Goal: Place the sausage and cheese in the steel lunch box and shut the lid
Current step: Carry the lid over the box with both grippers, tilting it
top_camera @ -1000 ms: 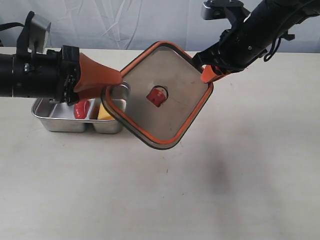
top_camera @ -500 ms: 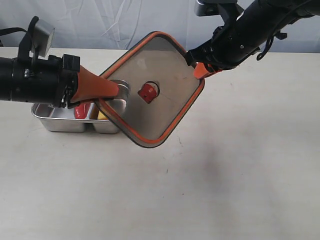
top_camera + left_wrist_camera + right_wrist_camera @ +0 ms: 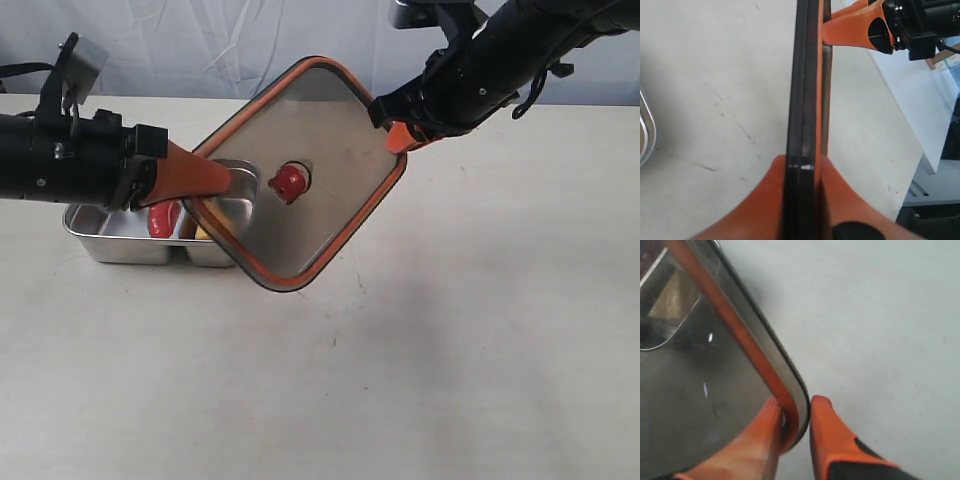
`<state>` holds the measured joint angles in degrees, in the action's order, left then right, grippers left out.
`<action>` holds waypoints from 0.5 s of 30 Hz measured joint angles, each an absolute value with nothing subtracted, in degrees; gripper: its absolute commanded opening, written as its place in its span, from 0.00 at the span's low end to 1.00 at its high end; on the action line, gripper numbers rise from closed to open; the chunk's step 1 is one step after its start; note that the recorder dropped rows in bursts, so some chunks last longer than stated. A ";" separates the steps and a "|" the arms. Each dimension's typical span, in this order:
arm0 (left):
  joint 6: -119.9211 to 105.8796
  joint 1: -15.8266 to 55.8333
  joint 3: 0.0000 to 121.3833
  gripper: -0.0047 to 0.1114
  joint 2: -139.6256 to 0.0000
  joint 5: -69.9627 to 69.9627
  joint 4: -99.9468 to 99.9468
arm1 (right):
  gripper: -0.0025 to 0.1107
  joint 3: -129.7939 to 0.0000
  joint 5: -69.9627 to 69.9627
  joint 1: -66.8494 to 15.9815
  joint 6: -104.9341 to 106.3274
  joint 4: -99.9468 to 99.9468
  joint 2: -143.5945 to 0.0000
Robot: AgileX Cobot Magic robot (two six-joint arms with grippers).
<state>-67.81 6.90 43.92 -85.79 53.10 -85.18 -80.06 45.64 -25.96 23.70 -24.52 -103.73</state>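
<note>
Lid (image 3: 335, 195): held off the worktop (image 3: 450, 340), tilted and turned cornerwise to the box; its left corner hangs over the box's right end, and it is not seated anywhere.
Steel lunch box (image 3: 105, 243): on the worktop at the left, open.
Sausage (image 3: 163, 218): lying in the left compartment, close to the divider.
Cheese (image 3: 203, 232): in the right compartment, mostly hidden under the lid; it shows dimly through the lid in the right wrist view.
Step in hand: both foods appear loaded, so the job is at closing, with the lid carried between two grips.
Left hand (image 3: 218, 184): clamped on the lid's left corner, one finger on each face, as the left wrist view shows edge-on.
Right hand (image 3: 398, 135): closed on the far-right corner, fingers either side of the orange seal (image 3: 742, 347).
Left arm (image 3: 60, 170): low and nearly level, reaching in from the left across the box.
Right arm (image 3: 500, 60): sloping down from the far right toward the lid.
Next move: judged from this, the lid must be turned square to the box, levelled seal-side down, centred over the rim and pressed home; one hand probably has to let go first.
Risk: a skewed lid could catch the rim or shove the box.
</note>
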 measured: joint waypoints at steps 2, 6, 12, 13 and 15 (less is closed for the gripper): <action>-68.66 6.90 44.79 0.04 -85.79 51.93 -85.18 | 0.45 -80.06 45.85 -25.96 23.70 -24.18 -103.73; -69.14 6.90 47.16 0.04 -85.83 50.88 -84.51 | 0.48 -80.06 45.85 -25.96 23.70 -24.03 -103.73; -70.14 6.90 51.40 0.04 -85.83 47.41 -78.21 | 0.48 -80.06 44.12 -25.86 23.59 -23.60 -103.73; -70.62 6.90 52.20 0.04 -85.83 45.97 -76.43 | 0.48 -80.06 43.82 -25.70 23.46 -23.29 -103.59; -71.78 6.90 53.63 0.04 -85.83 42.77 -73.00 | 0.48 -80.06 43.62 -25.21 23.03 -22.78 -103.33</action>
